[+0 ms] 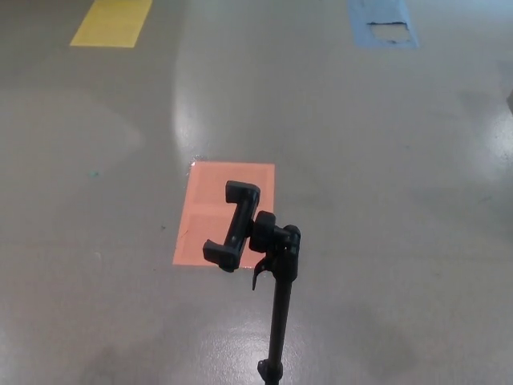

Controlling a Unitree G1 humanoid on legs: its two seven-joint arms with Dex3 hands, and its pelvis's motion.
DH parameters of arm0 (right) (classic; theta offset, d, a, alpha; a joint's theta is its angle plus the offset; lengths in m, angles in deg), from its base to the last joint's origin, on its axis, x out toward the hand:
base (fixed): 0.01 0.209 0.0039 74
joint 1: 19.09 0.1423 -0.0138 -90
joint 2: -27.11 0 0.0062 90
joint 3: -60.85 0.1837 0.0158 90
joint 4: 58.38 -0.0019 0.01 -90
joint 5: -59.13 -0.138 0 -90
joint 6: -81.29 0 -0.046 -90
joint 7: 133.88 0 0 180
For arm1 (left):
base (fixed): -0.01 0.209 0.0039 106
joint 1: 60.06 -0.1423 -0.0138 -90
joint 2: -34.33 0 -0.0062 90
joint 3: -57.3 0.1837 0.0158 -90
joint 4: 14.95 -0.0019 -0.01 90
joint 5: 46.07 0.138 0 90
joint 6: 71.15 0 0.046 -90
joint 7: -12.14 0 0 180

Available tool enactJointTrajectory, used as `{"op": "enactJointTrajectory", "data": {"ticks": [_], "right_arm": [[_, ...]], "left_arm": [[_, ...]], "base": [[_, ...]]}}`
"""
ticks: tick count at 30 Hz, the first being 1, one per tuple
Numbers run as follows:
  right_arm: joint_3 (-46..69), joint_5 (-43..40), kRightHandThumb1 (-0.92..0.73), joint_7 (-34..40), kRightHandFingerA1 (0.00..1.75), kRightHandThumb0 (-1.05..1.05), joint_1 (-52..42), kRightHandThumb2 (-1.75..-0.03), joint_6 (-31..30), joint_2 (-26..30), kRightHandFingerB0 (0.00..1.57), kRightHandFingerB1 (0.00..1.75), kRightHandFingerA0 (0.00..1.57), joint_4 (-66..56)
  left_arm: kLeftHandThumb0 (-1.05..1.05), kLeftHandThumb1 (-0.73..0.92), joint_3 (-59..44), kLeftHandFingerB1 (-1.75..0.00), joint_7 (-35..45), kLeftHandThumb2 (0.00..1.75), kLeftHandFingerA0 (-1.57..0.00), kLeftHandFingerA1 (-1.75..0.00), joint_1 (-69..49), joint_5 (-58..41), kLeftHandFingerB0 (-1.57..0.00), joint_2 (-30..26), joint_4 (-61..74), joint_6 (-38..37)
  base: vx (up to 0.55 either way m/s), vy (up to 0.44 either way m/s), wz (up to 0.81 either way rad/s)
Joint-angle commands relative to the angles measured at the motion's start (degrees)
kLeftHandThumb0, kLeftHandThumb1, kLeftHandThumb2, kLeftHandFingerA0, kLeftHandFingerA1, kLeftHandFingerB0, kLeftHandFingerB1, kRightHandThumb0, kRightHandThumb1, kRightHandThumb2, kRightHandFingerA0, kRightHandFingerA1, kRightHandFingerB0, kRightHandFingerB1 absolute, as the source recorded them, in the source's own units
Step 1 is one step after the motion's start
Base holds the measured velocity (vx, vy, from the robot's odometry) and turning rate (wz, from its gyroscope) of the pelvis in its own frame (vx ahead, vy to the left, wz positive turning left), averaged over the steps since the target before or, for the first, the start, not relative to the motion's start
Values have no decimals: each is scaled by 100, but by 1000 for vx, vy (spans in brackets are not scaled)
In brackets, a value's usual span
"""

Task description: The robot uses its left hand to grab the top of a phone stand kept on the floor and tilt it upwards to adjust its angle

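No robot hand is showing up in the head view, so I can't tell what either one is doing. The black phone stand is standing upright on the grey floor, its empty clamp sitting over an orange floor patch.

The black phone stand rises from the bottom edge of the view on a slim upright pole. At its top, a jointed head carries an empty phone clamp, slightly tilted, its two hooked ends apart.
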Motion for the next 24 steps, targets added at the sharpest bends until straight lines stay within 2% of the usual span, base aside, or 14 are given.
{"op": "enactJointTrajectory", "data": {"ticks": [1,7,8,9,10,11,15,16,17,18,19,24], "right_arm": [[-62,99,-78,-155,35,-60,131,-63,204,120,26,31,26,234],[32,17,-79,-38,35,-58,382,-64,295,117,25,31,26,241],[46,9,-79,-10,34,-59,393,-64,308,120,24,30,26,233],[53,8,-79,7,34,-59,399,-64,309,121,24,30,26,232],[89,-18,-77,67,36,-61,356,-63,423,119,24,31,24,201],[106,-24,-76,86,36,-63,344,-63,490,117,26,32,24,186],[156,-45,-77,56,36,-63,349,-63,522,103,26,32,26,186],[156,-23,-77,54,35,-62,356,-63,520,101,26,31,26,190],[140,3,-76,59,36,-61,356,-63,515,105,24,30,25,192],[122,33,-76,64,36,-61,354,-63,512,111,24,30,25,195],[124,31,-77,63,35,-60,355,-63,505,109,25,31,24,193],[158,0,-77,40,35,-60,475,-63,472,78,25,31,23,207]], "left_arm": [[-36,43,87,-47,-39,101,0,-48,103,178,0,-139,-234,-444],[-37,42,85,-47,-68,101,0,-48,414,192,0,-193,-271,-563],[-70,73,152,-25,-171,63,-17,-28,444,271,-12,-207,-255,-624],[-70,73,204,-25,-247,63,-17,-28,460,332,-12,-216,-246,-664],[-73,57,348,-31,-502,94,-14,-44,482,496,0,-243,-152,-836],[-68,57,402,-32,-595,94,-10,-43,509,540,0,-262,-102,-947],[-76,62,473,-27,-761,92,-13,-41,585,574,-4,-307,-14,-1227],[-73,77,503,-24,-881,63,-23,-30,598,597,-7,-325,47,-1379],[-79,65,553,-25,-928,96,-14,-42,619,650,-3,-363,138,-1532],[-79,65,619,-25,-974,96,-14,-42,644,712,-3,-409,234,-1705],[-77,83,745,-20,-1116,66,-25,-31,687,877,-6,-471,343,-1767],[-76,81,1036,-21,-1500,66,-30,-33,980,1233,-9,-692,763,-2004]], "base": [[0,0,0],[0,0,0],[0,0,0],[0,0,0],[0,0,0],[0,0,0],[0,0,0],[0,0,0],[0,0,0],[0,0,0],[0,0,0],[0,0,0]]}}
